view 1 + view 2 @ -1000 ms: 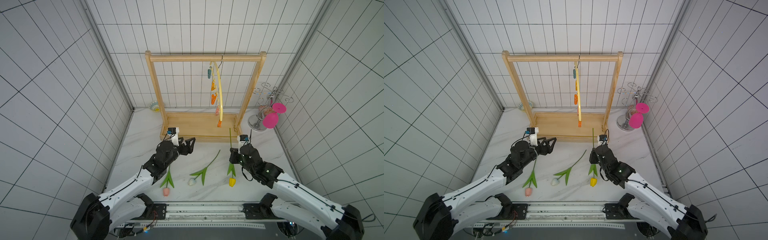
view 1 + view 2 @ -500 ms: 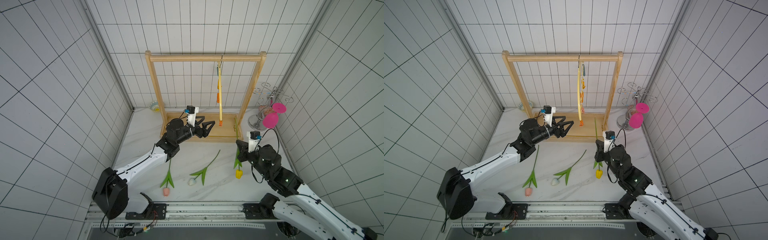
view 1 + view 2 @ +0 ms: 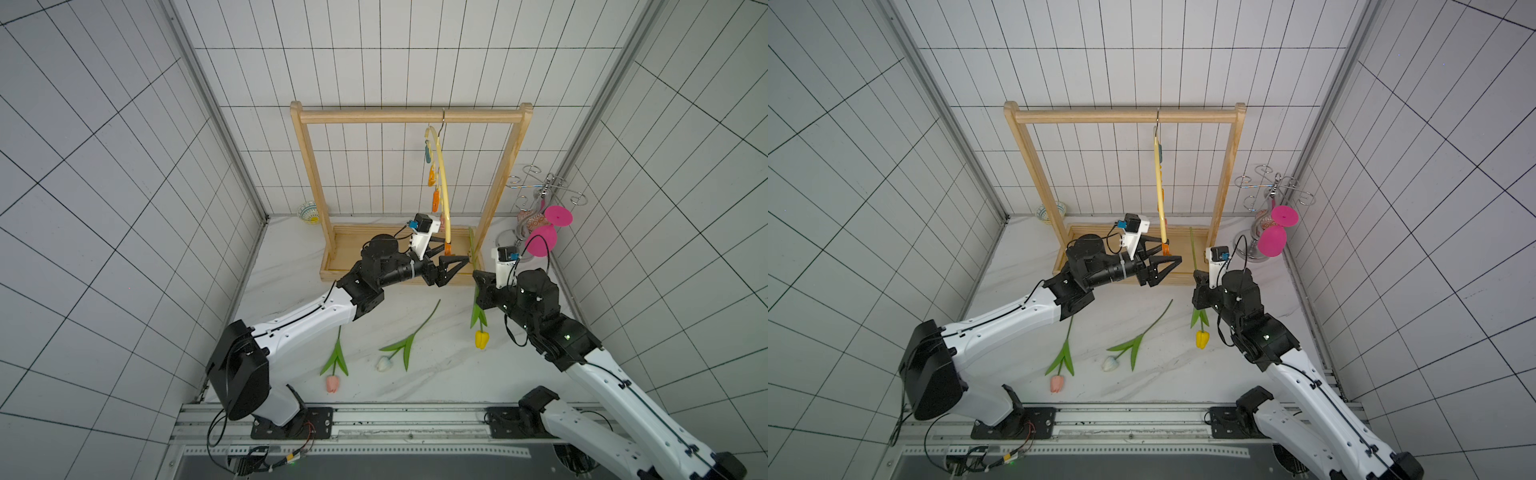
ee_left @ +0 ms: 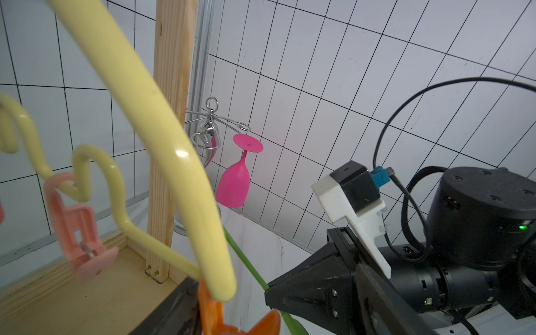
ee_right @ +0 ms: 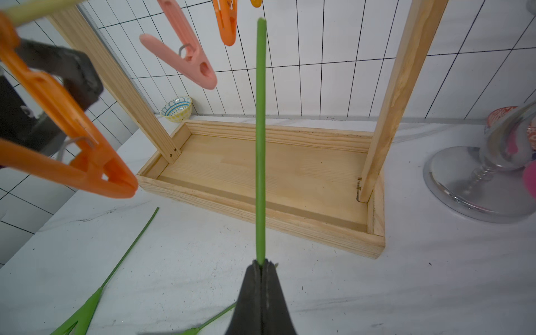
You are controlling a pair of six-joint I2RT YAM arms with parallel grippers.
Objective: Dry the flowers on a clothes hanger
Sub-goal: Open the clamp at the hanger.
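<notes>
The right gripper was shut tight on the stem of the yellow tulip, stem up and head hanging down above the table. The left gripper stood wide open astride the orange clip at the low end of the hanger. Whether it touched the clip could not be told. The hanger hung by its hook from the rack. The pink tulip and white tulip lay on the table.
</notes>
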